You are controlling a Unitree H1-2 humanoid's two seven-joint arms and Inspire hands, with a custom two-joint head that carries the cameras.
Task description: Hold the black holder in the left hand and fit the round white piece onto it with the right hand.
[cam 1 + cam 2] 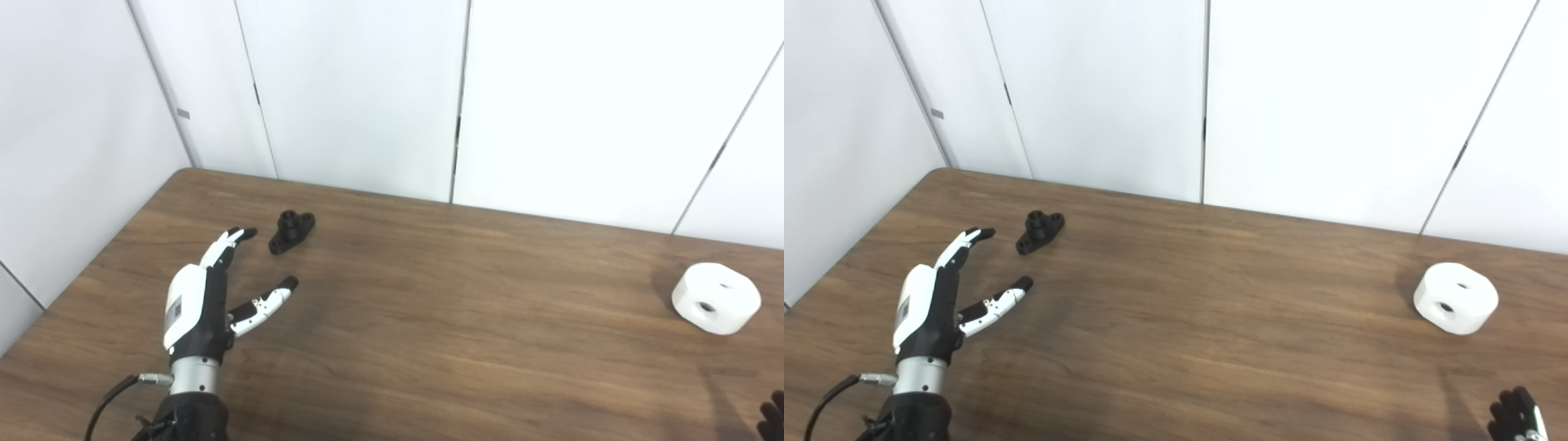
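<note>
Only right hand fingertips visible.

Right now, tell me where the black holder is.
The black holder lies on the table's far left part, just beyond the open left hand, untouched, far from the white piece at the right.

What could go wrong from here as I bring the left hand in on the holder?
1. The black holder is small and lies loose on the table; the open left hand, just short of it, may nudge it away instead of gripping it.
2. The round white piece sits far right, and the right hand barely shows at the picture's edge, so its reach is hard to monitor.
</note>
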